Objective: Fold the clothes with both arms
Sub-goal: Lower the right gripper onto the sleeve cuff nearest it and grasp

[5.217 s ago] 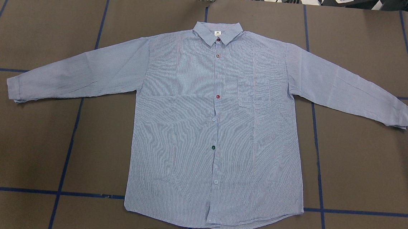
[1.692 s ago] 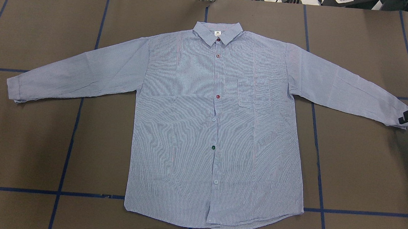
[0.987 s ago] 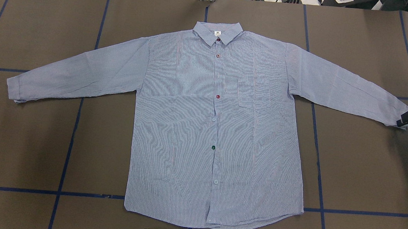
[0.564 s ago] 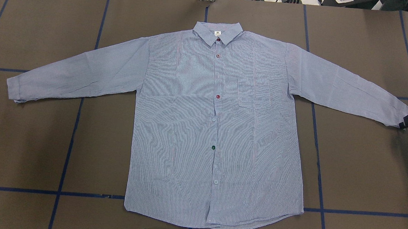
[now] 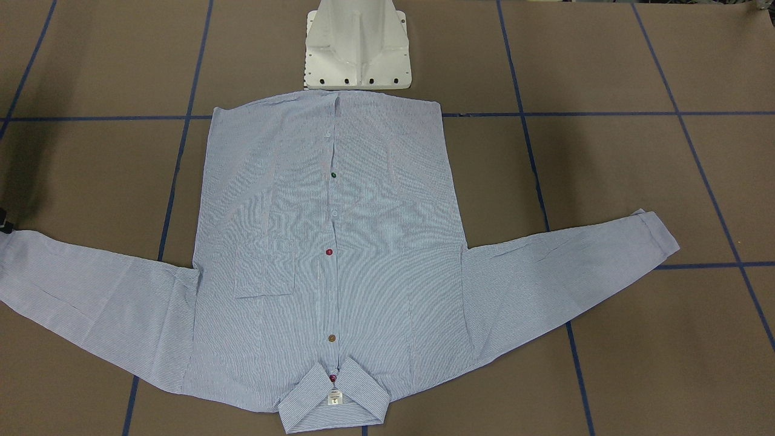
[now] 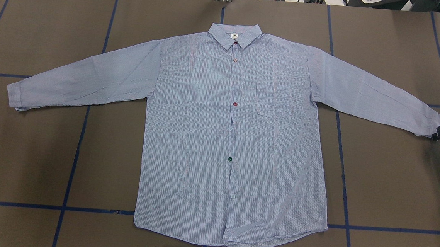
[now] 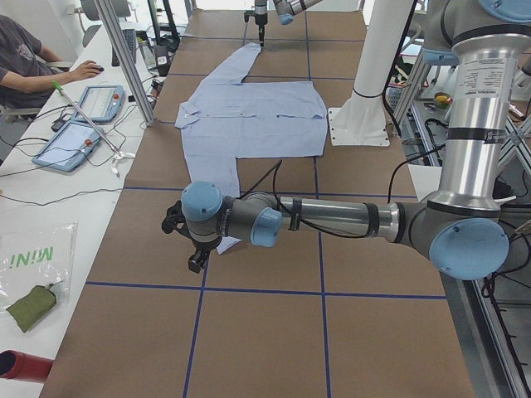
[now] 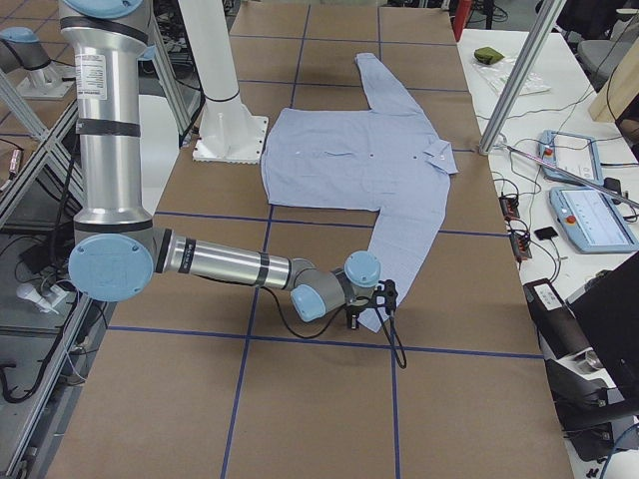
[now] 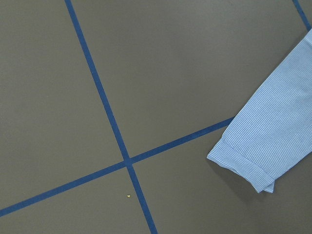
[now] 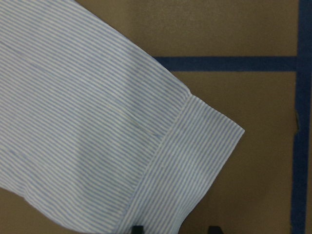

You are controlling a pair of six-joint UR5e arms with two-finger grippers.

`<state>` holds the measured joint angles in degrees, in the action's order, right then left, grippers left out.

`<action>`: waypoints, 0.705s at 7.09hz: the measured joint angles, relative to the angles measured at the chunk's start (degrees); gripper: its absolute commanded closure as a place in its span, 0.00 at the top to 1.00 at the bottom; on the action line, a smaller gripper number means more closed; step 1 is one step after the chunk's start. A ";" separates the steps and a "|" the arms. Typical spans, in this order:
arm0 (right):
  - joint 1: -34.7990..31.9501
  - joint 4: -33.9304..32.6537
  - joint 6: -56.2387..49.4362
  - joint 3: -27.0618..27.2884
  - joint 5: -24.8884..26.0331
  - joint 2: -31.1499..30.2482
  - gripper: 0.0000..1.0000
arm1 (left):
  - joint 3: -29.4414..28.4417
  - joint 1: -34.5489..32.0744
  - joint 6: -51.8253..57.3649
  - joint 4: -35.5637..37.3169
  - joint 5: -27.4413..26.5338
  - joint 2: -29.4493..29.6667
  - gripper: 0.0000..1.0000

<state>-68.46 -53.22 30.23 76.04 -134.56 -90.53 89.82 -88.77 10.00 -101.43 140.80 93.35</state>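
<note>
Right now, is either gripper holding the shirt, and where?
Nothing held yet. Right gripper sits at the shirt's left cuff, fingertips apart, not clamped. Left gripper hovers beside the other cuff; state unclear.

Brown table cover [image 6: 28, 156], gridded with blue tape lines [image 6: 24, 205]. I see a white pedestal [image 5: 357, 45] standing on it. On the side bench [image 7: 33, 199] I make out two tablets [image 7: 76, 143], a green pouch [image 7: 31, 307] by a clear printed bag [image 7: 29, 257], and a seated person [image 7: 25, 58].
</note>
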 measured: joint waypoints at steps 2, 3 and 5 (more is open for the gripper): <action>0.06 -0.11 0.01 -0.39 -0.01 0.46 0.52 | 0.30 0.00 -0.12 0.00 0.00 0.01 1.00; 0.07 -0.12 0.01 -0.54 -0.05 0.57 0.29 | 0.42 0.00 -0.14 0.00 0.00 0.00 1.00; 0.08 -0.13 0.01 -0.61 -0.08 0.62 0.05 | 0.70 0.00 -0.16 0.00 -0.02 -0.01 1.00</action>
<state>-68.38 -53.35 30.23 75.43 -134.64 -89.92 90.51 -88.77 9.84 -101.43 140.78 93.34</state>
